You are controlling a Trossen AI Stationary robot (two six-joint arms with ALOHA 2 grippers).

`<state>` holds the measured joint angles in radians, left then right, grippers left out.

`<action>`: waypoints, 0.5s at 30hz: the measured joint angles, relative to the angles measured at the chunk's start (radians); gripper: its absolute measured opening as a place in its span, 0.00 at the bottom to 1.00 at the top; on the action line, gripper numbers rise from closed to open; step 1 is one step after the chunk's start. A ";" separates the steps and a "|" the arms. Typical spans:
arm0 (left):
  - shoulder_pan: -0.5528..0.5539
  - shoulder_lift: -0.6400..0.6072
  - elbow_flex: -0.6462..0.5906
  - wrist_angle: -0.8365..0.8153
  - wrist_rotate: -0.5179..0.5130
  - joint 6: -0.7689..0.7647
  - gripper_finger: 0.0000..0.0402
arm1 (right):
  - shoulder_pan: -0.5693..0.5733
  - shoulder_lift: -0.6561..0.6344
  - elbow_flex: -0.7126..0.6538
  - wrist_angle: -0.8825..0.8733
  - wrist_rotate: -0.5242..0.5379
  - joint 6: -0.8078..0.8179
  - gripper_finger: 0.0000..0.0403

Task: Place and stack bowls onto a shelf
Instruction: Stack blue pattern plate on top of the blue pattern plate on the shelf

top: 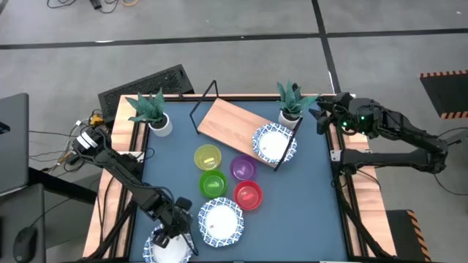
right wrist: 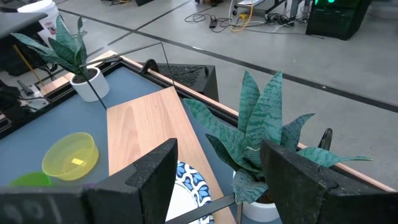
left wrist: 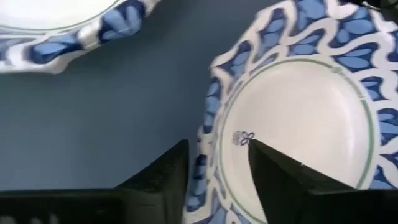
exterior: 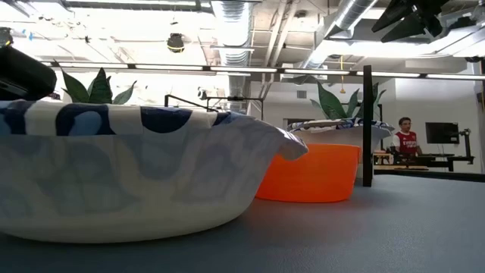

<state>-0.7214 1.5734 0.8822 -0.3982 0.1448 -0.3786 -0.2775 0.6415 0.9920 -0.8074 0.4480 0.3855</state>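
Left arm reaches low over the near-left corner of the blue bench (top: 307,190), its left gripper (left wrist: 216,163) spread around the rim of a wide white dish with a blue patterned rim (left wrist: 298,118), one finger inside, one outside. A second such dish (top: 219,219) lies just beside it. Right arm waits folded at the far-right edge, right gripper (right wrist: 217,163) partly open to the right of the light wooden shelf board (top: 230,120), which carries another blue-rimmed dish (top: 274,142).

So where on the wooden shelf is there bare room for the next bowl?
The light wooden shelf board is bare at its far-left end; the blue-rimmed white dish fills its near-right end, beside a potted plant. The left claw straddles another dish's rim; the table's middle is crowded.
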 joint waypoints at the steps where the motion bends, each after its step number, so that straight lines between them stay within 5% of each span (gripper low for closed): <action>1: 0.001 0.000 0.000 -0.001 -0.002 -0.002 0.33 | 0.000 0.000 0.000 0.000 0.000 0.000 0.63; 9: 0.000 0.000 0.000 -0.008 -0.065 0.019 0.03 | 0.000 0.000 0.000 0.000 0.002 0.000 0.63; 15: 0.000 -0.002 0.000 -0.032 -0.065 -0.055 0.00 | 0.000 0.000 0.000 0.000 0.003 0.000 0.63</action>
<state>-0.7212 1.5716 0.8825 -0.4305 0.0797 -0.4335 -0.2775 0.6415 0.9920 -0.8074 0.4507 0.3851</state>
